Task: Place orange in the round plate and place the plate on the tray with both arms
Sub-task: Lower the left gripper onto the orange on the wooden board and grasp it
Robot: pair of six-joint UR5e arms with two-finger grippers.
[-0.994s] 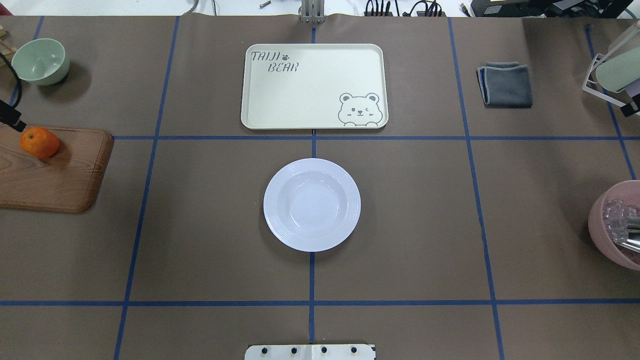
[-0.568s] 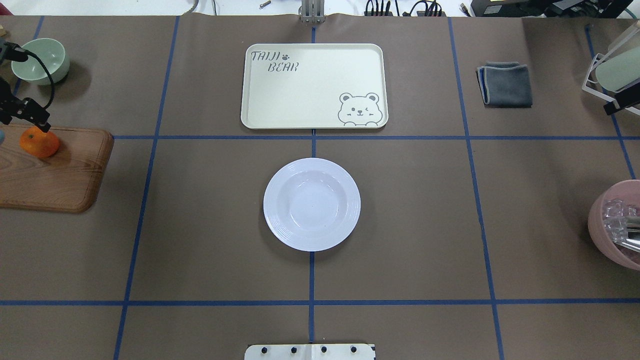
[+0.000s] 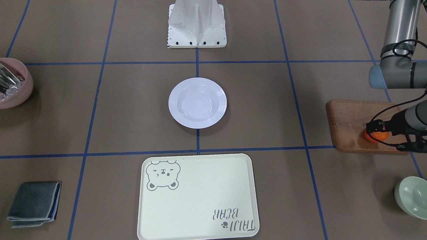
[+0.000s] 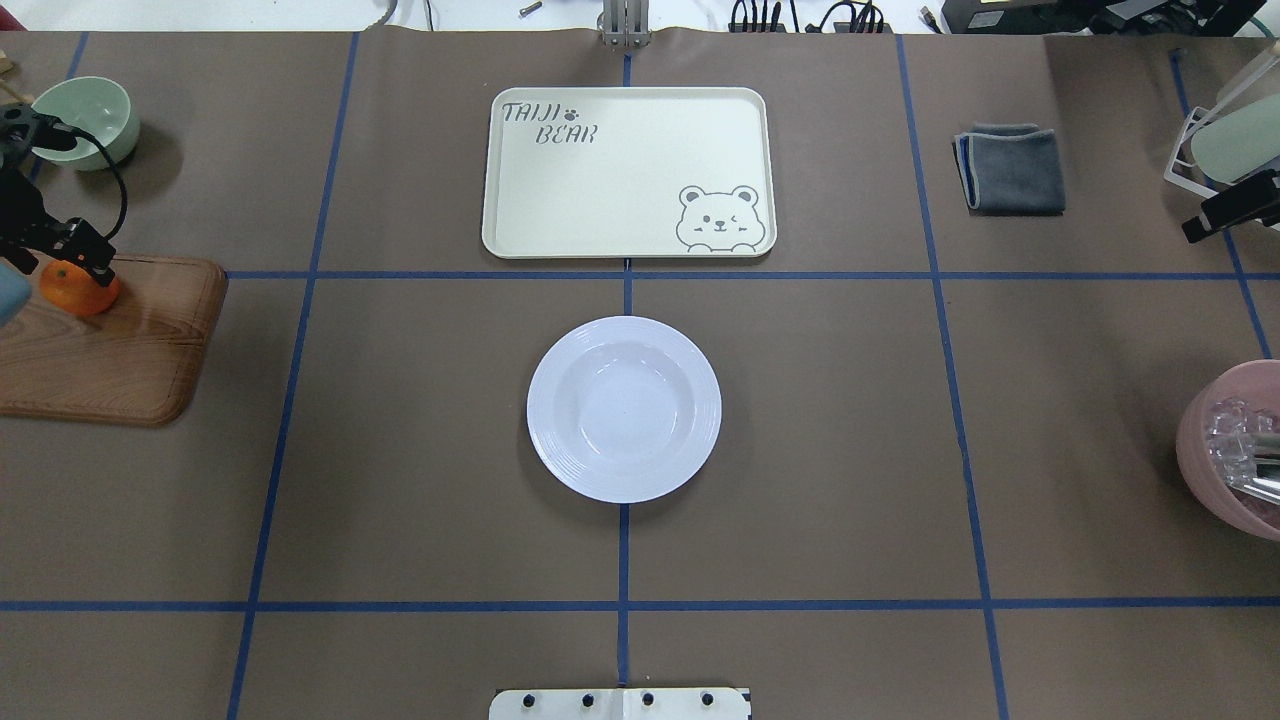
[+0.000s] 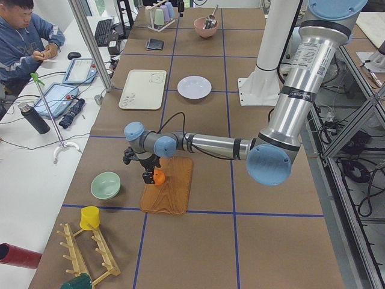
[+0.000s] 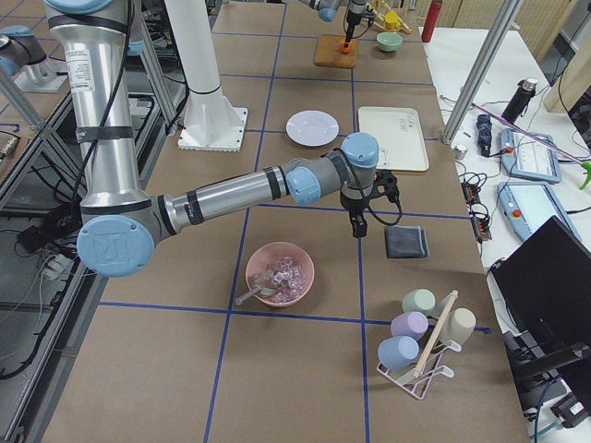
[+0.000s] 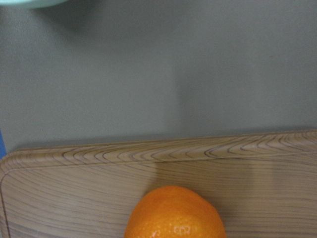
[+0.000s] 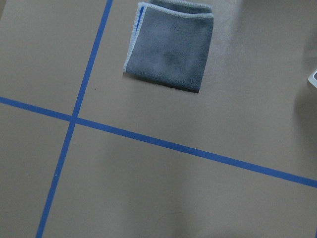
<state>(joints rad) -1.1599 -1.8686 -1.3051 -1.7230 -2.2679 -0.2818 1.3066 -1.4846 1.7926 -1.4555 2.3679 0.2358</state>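
Note:
The orange [image 4: 78,292] rests on the far end of a wooden board [image 4: 120,350] at the table's left and fills the bottom of the left wrist view [image 7: 174,213]. My left gripper [image 4: 88,262] hangs right over it and covers its top; its fingers are open. The round plate [image 4: 623,408] sits empty at the table's centre. Behind it lies the tray [image 4: 628,170], also empty. My right gripper [image 4: 1192,232] pokes in at the right edge as one narrow black bar, its fingers open, holding nothing.
A pale green bowl [image 4: 85,120] stands behind the board. A folded grey cloth [image 4: 1012,168] lies at the back right, near a cup rack [image 4: 1230,140]. A pink bowl [image 4: 1235,450] with ice and tongs sits at the right edge.
My left gripper has come down over the orange. The right gripper has crept inward.

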